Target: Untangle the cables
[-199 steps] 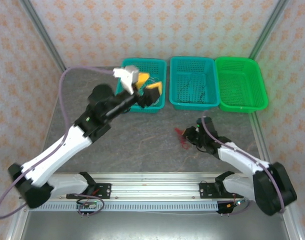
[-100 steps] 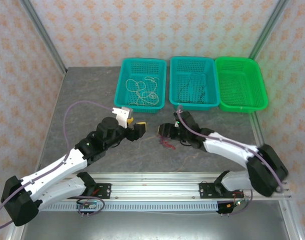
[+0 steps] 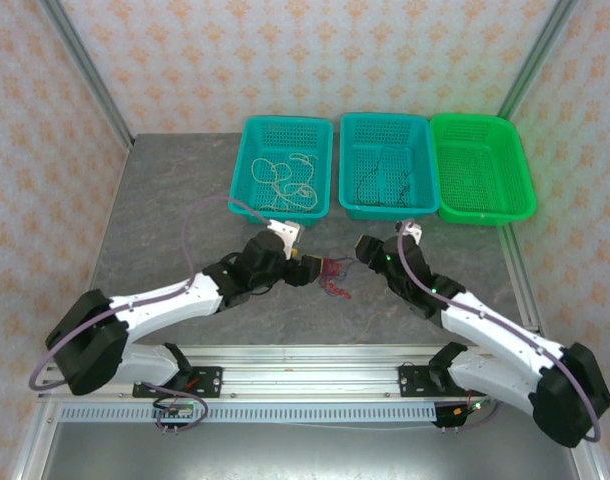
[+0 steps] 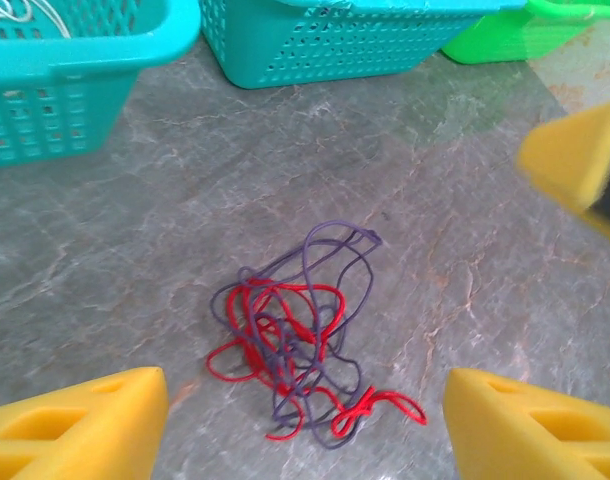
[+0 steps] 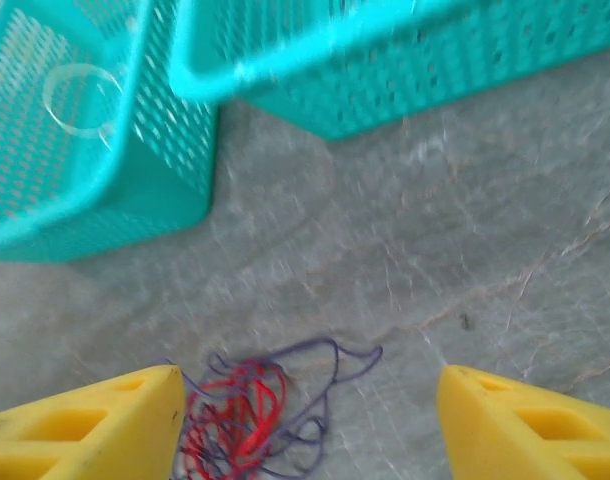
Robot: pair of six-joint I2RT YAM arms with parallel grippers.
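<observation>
**Operator:** Starting at the left, what does the left gripper [image 3: 307, 268] show?

**Legend:** Its fingers stand wide apart and hold nothing. The cables [image 4: 297, 352], red and purple knotted together, lie on the table [image 3: 185, 220] just ahead of its fingertips, roughly centred between them.

**Operator:** And to the right?

**Legend:** The right gripper [image 3: 368, 247] is likewise spread and bare. From its own wrist, the cables lie ahead of it, closer to one finger [image 5: 95, 420] than the other.

**Operator:** How should you take them?

**Legend:** Pinch one colour only. The purple loop [image 4: 340, 245], on the far side from the left gripper, is probably your cleanest hold. Pin the red bulk [image 4: 275, 325] with the other pincer, then draw apart slowly, low over the table.
</observation>
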